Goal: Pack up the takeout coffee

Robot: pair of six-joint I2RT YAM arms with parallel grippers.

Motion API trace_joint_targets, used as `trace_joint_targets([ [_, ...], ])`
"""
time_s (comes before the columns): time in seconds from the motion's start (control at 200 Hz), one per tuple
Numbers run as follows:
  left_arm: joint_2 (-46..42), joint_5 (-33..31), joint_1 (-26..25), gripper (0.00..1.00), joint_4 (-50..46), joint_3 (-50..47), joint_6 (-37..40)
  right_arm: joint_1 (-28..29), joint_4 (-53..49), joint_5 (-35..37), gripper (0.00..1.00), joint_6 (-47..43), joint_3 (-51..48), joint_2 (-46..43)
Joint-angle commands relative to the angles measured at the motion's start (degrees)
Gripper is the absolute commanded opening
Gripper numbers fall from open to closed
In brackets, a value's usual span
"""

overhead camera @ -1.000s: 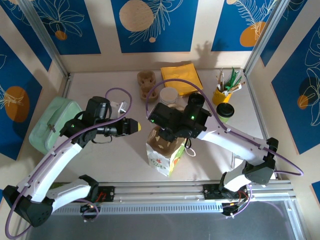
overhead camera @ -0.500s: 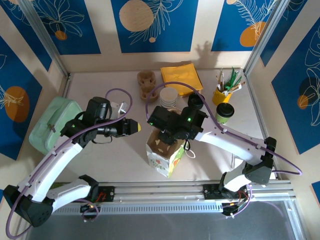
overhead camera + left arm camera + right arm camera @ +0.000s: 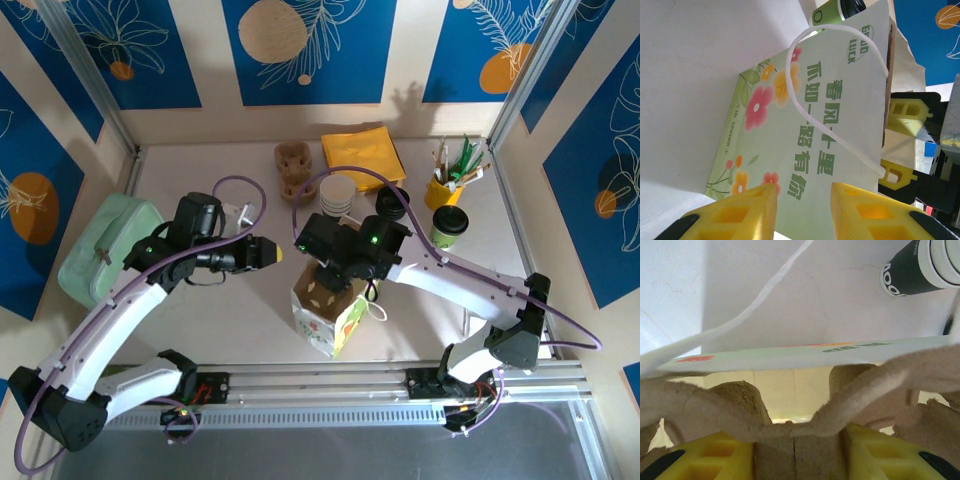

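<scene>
Right fingers pinching cardboard carrier over paper bag — left fingers apart, level

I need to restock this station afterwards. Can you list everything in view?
paper bag: one, pale green with flowers, standing at the near middle
cup carrier: one, brown pulp, at the bag's mouth
spare carriers: small pile, brown, far middle
napkins: one stack, yellow, far edge
white cups: one lidless stack, behind the bag
black lids: one pile, beside the cups
takeout coffee: one, green sleeve, black lid, right side
pot: one, yellow, holding stirrers, far right
lunch bag: one, mint green, left edge
left gripper: yellow fingers apart, empty, left of the bag
right gripper: yellow fingers shut on the cup carrier
</scene>
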Motion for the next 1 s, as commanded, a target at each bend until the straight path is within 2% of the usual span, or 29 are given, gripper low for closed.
trace_joint_targets([
  [0.0,0.4,0.9,0.7,0.34,1.1,0.0,-0.4,-0.6,0.8,-3.4,0.42,1.1,-1.5,-0.5],
  [0.19,0.7,2.1,0.7,0.34,1.7,0.6,-0.3,-2.6,1.9,-5.6,0.42,0.1,-3.3,-1.2],
  [0.47,0.7,8.1,0.1,0.36,4.1,1.1,1.6,-5.7,4.5,-8.1,0.42,-1.3,-6.8,-4.4],
  [0.78,1.6,8.6,-3.8,0.46,6.0,1.2,4.7,-7.4,7.4,-11.4,0.42,-0.9,-10.9,-6.4],
  [0.995,3.0,8.4,-7.5,0.47,7.2,2.0,7.4,-7.4,7.7,-11.5,0.42,-0.6,-10.9,-5.8],
])
